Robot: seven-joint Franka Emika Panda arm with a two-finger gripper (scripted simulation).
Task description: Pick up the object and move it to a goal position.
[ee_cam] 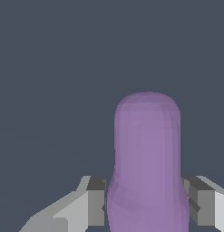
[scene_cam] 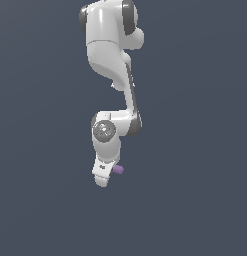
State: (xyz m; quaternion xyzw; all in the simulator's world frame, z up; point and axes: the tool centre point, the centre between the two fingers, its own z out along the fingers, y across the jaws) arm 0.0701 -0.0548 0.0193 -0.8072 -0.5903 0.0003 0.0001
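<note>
Light-purple rod [ee_cam: 147, 163] held between the two grey fingertip pads [ee_cam: 96, 201] of the gripper [ee_cam: 147, 204], pads pressed against its flanks on either side. Long axis running straight away from the wrist camera, rounded far end leading, near end cut off by the frame edge (full length therefore not readable here). Slightly waisted, lobed outline visible where the pads meet it.

In the exterior view, only a small purple stub [scene_cam: 118, 169] showing, protruding from the gripper [scene_cam: 102, 176] toward the exterior view's right; remainder hidden behind the white hand. Fingers themselves hard to separate at this size.

Arm [scene_cam: 111, 75] hanging down from the top of the frame, upper link angled toward the exterior view's right, bent back at the dark-ringed joint [scene_cam: 103, 130], wrist and hand pointing downward against a plain dark blue-grey background [scene_cam: 195, 150].
</note>
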